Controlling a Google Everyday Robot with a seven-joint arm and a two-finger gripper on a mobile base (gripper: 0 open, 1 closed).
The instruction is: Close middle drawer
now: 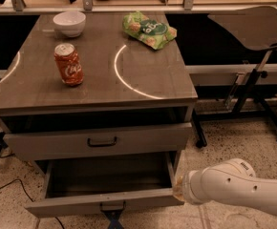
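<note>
The middle drawer [105, 202] is pulled far out of the grey wood-grain cabinet. Its low front panel carries a small dark bar handle [112, 206], and its deep box looks empty. My gripper [178, 189] is at the end of the white arm [229, 191], which reaches in from the lower right. It sits against the right front corner of this drawer, at the height of the front panel. The fingers are against the drawer corner.
The drawer above [100, 141] stands slightly out, with a black handle. On the cabinet top [129, 87] are a red soda can [69, 64], a white bowl [69, 23] and a green chip bag [149, 29]. A small table stands at right, and a cable [9, 182] lies on the floor at left.
</note>
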